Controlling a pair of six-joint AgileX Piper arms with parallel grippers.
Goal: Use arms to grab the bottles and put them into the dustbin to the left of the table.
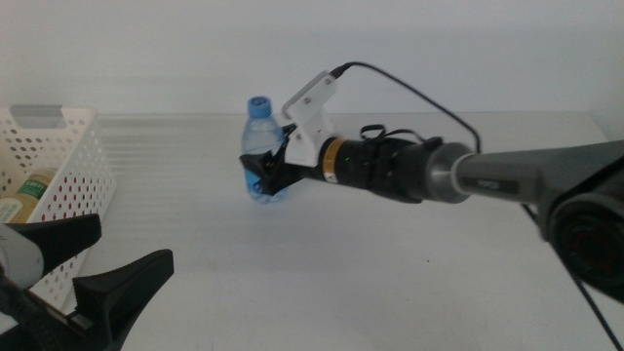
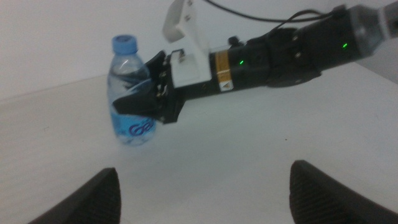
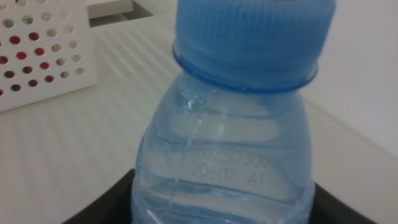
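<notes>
The table point(image 1: 390, 253) fills most of the middle view, a wide white top with plenty of bare surface toward the near edge and out to the right. At the left edge sits the dustbin point(image 1: 54, 180), a white basket with round holes, and through its open top shows the bottle of yellowish liquid point(image 1: 27, 195) lying inside. Red shows through the holes in the right wrist view, though what it belongs to cannot be made out.

In from the right comes the right arm point(image 1: 507, 180), stretched long and low across the middle of the table, with its white bracket point(image 1: 310, 107) and black cable on top. At its tip the right gripper point(image 1: 263, 168) has its jaws set on either side of the water bottle point(image 1: 261, 146), pressed against it above the label, clamped on it. The bottle stands upright, its base at the table surface; whether it is just lifted cannot be told. The blue cap point(image 3: 252, 37) looms right over the jaws in the right wrist view.

Between bottle and dustbin lies an open stretch of white table. The left gripper point(image 1: 93, 268) waits at the bottom left corner, just beside the dustbin's near side, jaws spread wide apart, holding nothing, well apart from the bottle.
</notes>
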